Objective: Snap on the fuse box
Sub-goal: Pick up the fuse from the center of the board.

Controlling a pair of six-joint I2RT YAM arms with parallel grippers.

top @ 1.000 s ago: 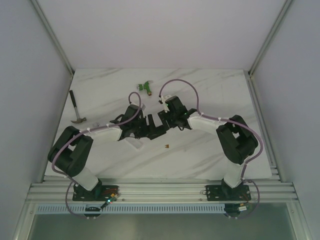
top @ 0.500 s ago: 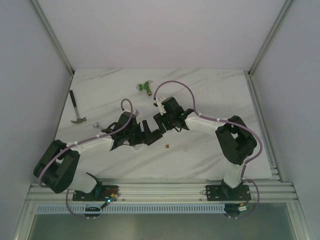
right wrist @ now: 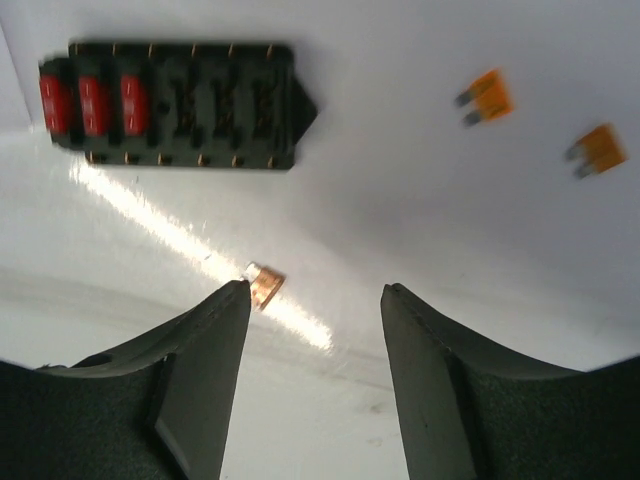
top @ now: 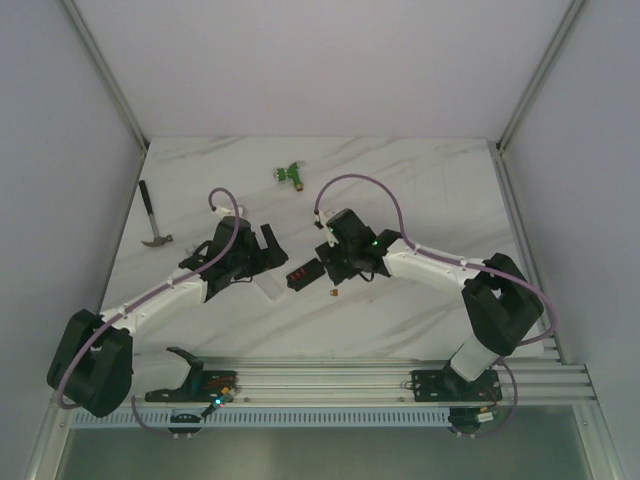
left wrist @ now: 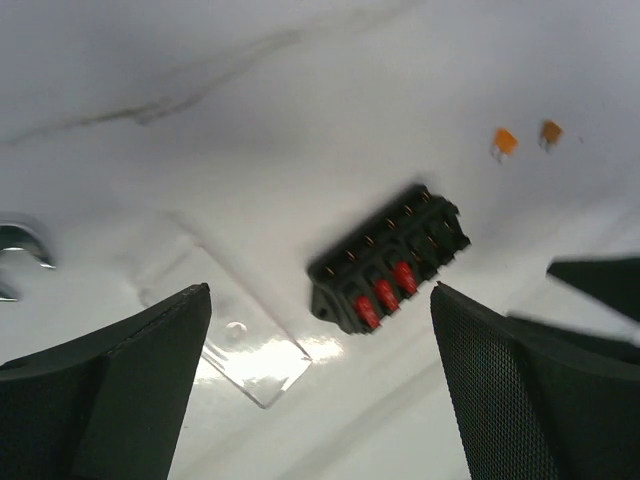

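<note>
**Ops:** Status, left to right?

**Arm:** Hammer [top: 153,222] lies by the left edge of the table [top: 430,180], well apart from me. Next is my left pincer [left wrist: 320,292]: spread wide, nothing between the fingers, touching nothing.

**Ops:** What's under it?

**Arm:** A clear plastic piece [left wrist: 225,330], flat on the table, just left of the fuse box [left wrist: 390,270]. From the left wrist view they look close but apart. A green connector [top: 291,173] sits near the far edge, well apart from all this.

**Ops:** And the fuse box itself?

**Arm:** Around the middle of the table, a bit toward the near edge. It lies flat with the top face up, between my two pincers, and neither one touches it.

**Ops:** Contents?

**Arm:** Three red fuses [right wrist: 90,105] are seated in the slots at the end nearer the clear piece. The other slots show dark.

**Ops:** Right side?

**Arm:** My right pincer [right wrist: 315,295] is just right of the box. The fingers are parted and nothing is pinched. A small copper-coloured bit [right wrist: 265,284] lies on the table right at one fingertip; I can't tell if it touches. Two loose orange fuses [right wrist: 487,97] lie on the table beyond, apart from the box.
</note>
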